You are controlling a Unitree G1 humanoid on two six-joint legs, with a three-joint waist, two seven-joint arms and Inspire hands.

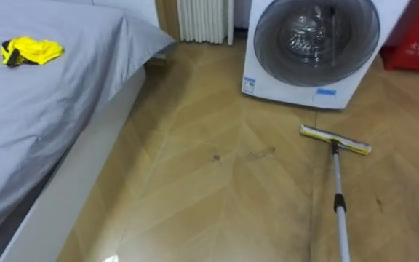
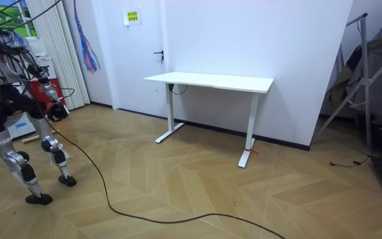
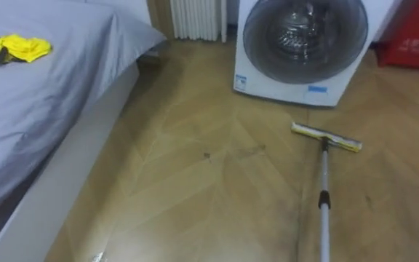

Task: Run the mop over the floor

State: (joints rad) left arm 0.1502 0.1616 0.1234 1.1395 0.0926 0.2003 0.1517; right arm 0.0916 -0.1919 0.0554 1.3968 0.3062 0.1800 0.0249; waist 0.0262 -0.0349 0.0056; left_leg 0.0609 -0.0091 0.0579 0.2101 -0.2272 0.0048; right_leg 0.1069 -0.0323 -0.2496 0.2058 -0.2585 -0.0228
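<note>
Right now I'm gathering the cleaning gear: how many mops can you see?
1. The mop has its head on the floor before the washing machine, pole running to the bottom edge. Others may be hidden.

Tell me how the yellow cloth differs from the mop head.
The yellow cloth is crumpled in a heap; the mop head is a flat, narrow strip. The cloth lies loose on the bed; the mop head, on the floor, is fixed to a pole. Both are yellow.

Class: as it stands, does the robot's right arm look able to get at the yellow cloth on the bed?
Probably not. The yellow cloth lies far up the bed, at the robot's far left, and the right arm comes from the opposite side.
</note>
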